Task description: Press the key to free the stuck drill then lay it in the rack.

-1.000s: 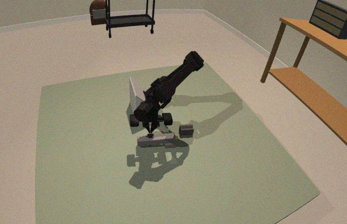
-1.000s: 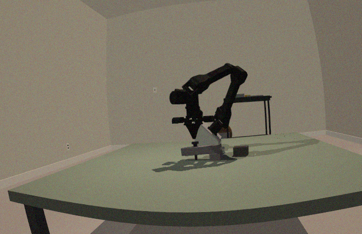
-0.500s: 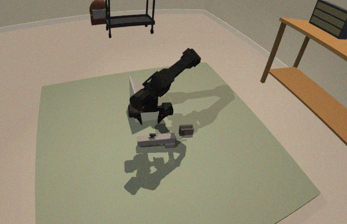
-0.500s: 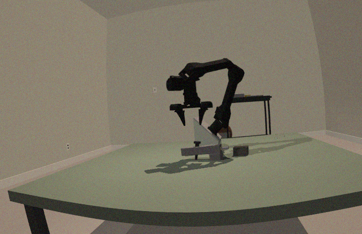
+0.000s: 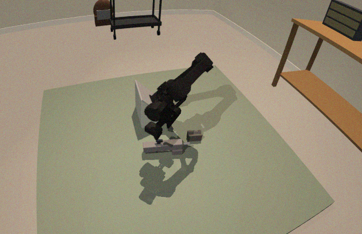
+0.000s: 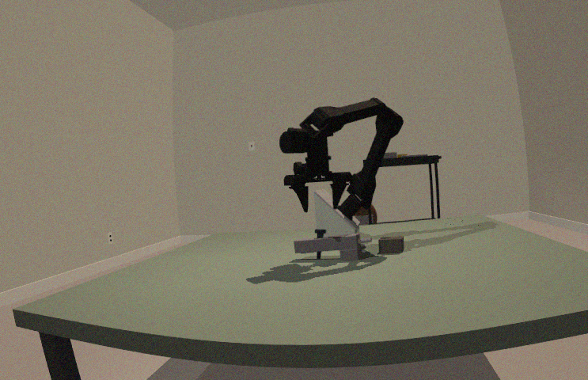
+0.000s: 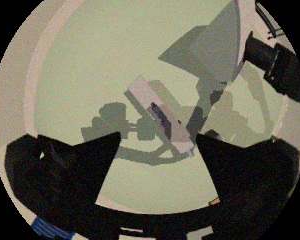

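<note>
A pale grey fixture block [image 5: 161, 146] [image 6: 323, 245] [image 7: 145, 96] lies on the green table, in front of a white wedge-shaped plate [image 5: 140, 102] [image 6: 328, 219] [image 7: 213, 43]. A small dark key [image 5: 159, 141] [image 6: 320, 233] [image 7: 162, 118] sticks up from the block a little left of its middle. A short pale tip [image 5: 187, 143] [image 6: 365, 239], which may be the drill, shows at the block's right end. The rack, a small brown notched block [image 5: 194, 135] [image 6: 390, 245], stands just right of it. My gripper [image 5: 163, 131] [image 6: 320, 208] [image 7: 160, 138] is open and empty, hanging a little above the key and block.
The green table [image 5: 90, 165] [image 6: 214, 304] carries only these things. On the floor beyond are a dark cart [image 5: 135, 20], a wooden shelf unit [image 5: 324, 99] with a drawer box [image 5: 348, 19], and a dark side table [image 6: 411, 158].
</note>
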Available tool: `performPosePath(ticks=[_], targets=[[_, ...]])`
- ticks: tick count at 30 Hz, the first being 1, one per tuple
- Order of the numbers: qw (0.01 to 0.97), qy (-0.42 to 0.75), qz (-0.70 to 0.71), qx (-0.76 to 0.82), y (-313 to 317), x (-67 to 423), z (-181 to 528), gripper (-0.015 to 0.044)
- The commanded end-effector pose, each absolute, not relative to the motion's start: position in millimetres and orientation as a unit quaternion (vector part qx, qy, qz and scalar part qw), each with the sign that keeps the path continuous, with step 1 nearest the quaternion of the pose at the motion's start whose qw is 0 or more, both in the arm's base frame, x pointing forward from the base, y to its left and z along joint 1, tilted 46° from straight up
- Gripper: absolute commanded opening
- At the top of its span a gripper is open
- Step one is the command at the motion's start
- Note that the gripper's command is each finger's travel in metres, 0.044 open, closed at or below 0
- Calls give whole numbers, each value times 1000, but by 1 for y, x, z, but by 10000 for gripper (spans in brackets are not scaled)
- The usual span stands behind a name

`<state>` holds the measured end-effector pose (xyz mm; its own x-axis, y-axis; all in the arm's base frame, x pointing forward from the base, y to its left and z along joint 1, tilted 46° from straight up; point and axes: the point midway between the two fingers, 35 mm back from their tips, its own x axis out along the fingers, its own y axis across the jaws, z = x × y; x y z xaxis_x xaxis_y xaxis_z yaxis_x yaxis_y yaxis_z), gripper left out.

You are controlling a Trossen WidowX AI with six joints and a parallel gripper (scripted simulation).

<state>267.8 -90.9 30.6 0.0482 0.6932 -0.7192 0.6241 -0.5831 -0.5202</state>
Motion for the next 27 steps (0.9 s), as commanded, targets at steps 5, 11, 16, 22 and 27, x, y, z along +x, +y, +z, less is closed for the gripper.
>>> performPosePath(ticks=[5,11,16,22,27], targets=[[-402,-664,160,-610,-42,285,51,440],[-499,-681,45,-534,-29,288,55,440],[-570,-680,-55,-457,-16,290,59,440],[-638,-661,-171,-355,-3,291,63,440],[-682,-629,-266,-262,9,291,66,440]])
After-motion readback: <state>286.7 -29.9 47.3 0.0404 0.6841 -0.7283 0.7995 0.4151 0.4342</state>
